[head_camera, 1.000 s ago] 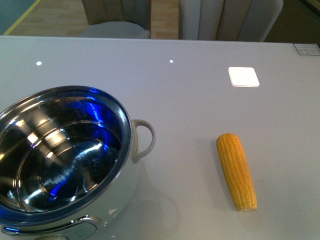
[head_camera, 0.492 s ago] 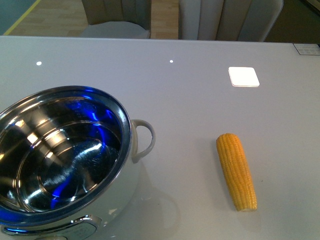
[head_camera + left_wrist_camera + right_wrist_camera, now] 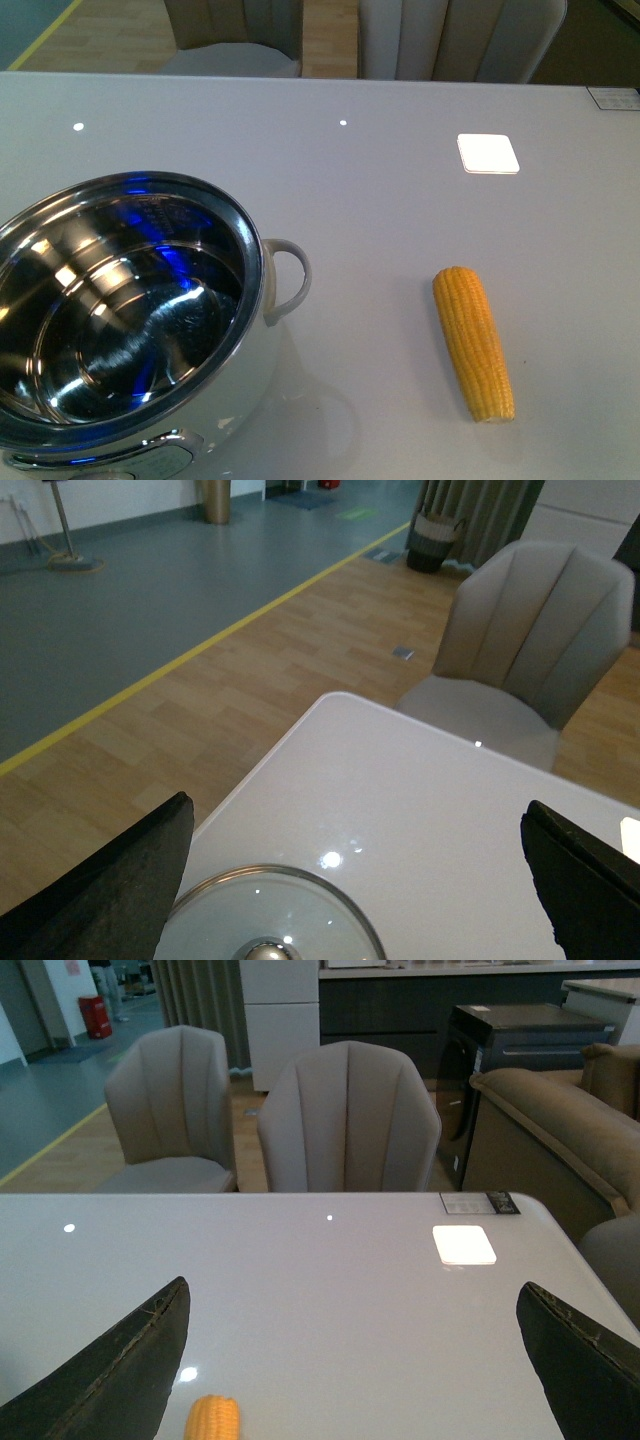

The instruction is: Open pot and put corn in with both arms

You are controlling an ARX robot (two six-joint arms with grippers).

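Observation:
The pot [image 3: 250, 400] stands uncovered at the front left of the white table, its steel bowl empty and one white loop handle [image 3: 288, 280] toward the corn. The yellow corn [image 3: 473, 343] lies bare on the table to the pot's right; its blunt end [image 3: 212, 1419] shows in the right wrist view. The glass lid [image 3: 265, 920] with its steel knob lies flat near a table corner, under my open left gripper [image 3: 360, 880]. My right gripper [image 3: 355, 1360] is open above the table, the corn's end near one fingertip. Neither arm shows in the front view.
Two grey padded chairs [image 3: 348, 1120] stand behind the table's far edge. A bright square patch of light [image 3: 488, 153] lies on the table at the back right. A brown sofa [image 3: 560, 1130] is off to the right, wooden floor [image 3: 200, 710] beyond the left corner.
Only the blue reflections inside the steel bowl have shifted and shrunk. Pot and corn have not moved.

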